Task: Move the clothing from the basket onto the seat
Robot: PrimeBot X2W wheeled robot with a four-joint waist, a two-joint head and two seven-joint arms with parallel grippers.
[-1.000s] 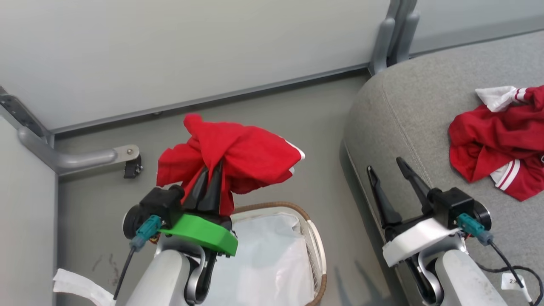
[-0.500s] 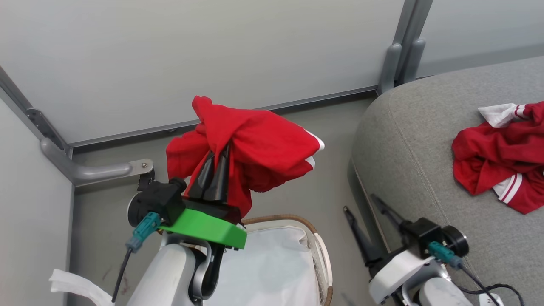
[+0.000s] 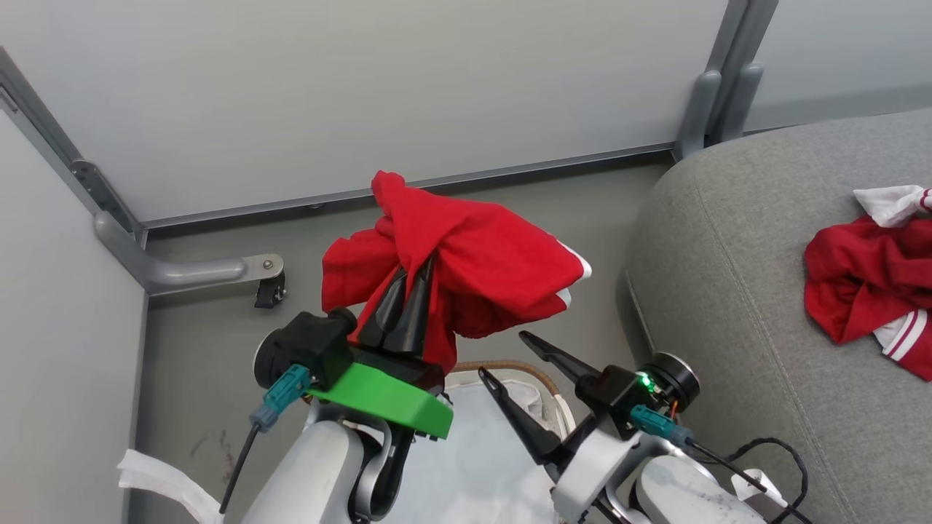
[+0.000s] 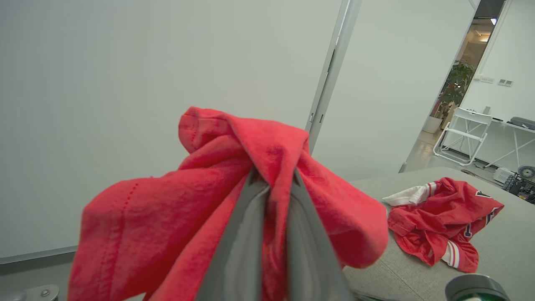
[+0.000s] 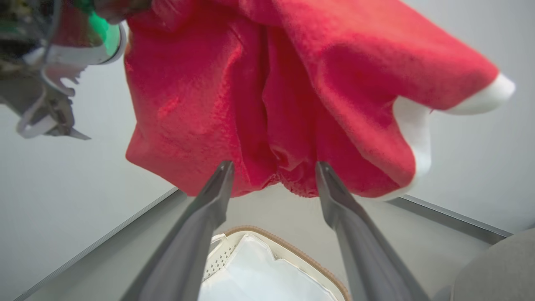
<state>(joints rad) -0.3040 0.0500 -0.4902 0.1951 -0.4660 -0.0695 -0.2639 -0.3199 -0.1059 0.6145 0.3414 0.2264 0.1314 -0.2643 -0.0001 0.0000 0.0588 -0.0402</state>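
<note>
My left gripper (image 3: 411,280) is shut on a red garment with white trim (image 3: 473,269), held up above the white basket (image 3: 542,397); its fingers (image 4: 250,234) pinch the cloth (image 4: 200,209) in the left wrist view. My right gripper (image 3: 502,356) is open, its tips just below the hanging red garment (image 5: 292,92), with the basket rim (image 5: 288,246) underneath. A second red jersey (image 3: 866,280) lies on the grey seat (image 3: 735,291); it also shows (image 4: 443,221) on the seat (image 4: 501,246) in the left wrist view.
A plain white liner cloth (image 3: 480,466) lies in the basket. Pale partition walls with grey metal posts (image 3: 717,94) and a foot bracket (image 3: 196,273) close off the grey floor. A white strip (image 3: 156,477) hangs from the left arm's cable at lower left.
The head view has shifted, the scene sliding right. My right gripper has swung left from beside the seat to under the held garment. The left gripper keeps its hold.
</note>
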